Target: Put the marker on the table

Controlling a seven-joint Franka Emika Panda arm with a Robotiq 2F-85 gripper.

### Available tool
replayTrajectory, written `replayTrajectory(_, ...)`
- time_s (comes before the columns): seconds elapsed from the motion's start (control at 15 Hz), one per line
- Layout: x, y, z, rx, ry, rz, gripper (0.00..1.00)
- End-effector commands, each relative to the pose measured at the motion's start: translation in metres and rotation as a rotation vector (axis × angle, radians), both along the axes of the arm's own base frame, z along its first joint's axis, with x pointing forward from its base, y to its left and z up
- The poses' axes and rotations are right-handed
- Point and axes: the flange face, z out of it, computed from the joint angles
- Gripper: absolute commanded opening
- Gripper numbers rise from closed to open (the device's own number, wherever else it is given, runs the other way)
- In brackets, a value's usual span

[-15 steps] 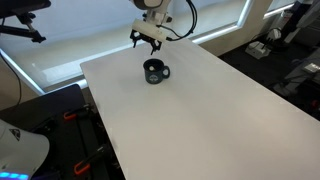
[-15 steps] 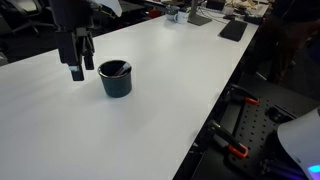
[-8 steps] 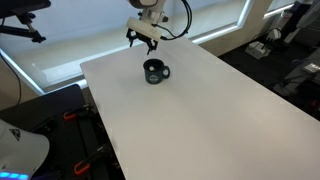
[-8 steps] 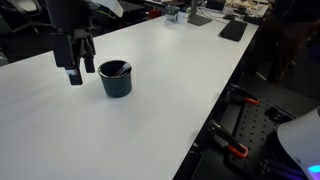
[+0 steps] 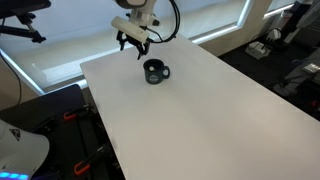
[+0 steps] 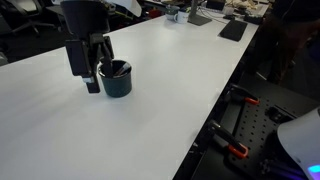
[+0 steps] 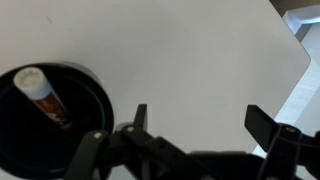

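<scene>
The marker (image 7: 45,95) lies slanted inside the dark round mug (image 7: 85,95); it is reddish with a white end, seen best in the wrist view. The mug stands on the white table (image 5: 200,110) in both exterior views (image 5: 154,71) (image 6: 115,78). My gripper (image 7: 200,118) is open and empty, its two dark fingers wide apart over bare table just beside the mug. In the exterior views the gripper (image 5: 132,45) (image 6: 87,75) hangs next to the mug, fingers pointing down.
The table's edges (image 6: 215,100) drop off to black floor and equipment. A dark flat object (image 6: 232,30) and small items lie at the far end of the table. A bright window strip (image 5: 60,70) runs behind the table.
The arm has turned and the gripper has shifted sideways, closer to the mug. It stays open and empty. The mug has not moved.
</scene>
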Motion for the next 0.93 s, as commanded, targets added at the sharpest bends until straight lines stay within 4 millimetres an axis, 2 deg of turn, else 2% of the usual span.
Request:
replayTrajectory(0.0, -0.031, -0.018, 0.022, -0.068, -0.023, -0.075, 1.00)
replayTrajectory(0.2, -0.042, -0.038, 0.031, -0.168, -0.043, -0.112, 1.00)
replayTrajectory(0.47, -0.045, -0.057, 0.032, -0.353, -0.097, -0.094, 1.00)
replayTrajectory(0.6, -0.044, -0.060, 0.030, -0.425, -0.122, -0.079, 1.00)
replayTrajectory(0.87, -0.042, -0.049, 0.022, -0.496, -0.204, -0.026, 1.00)
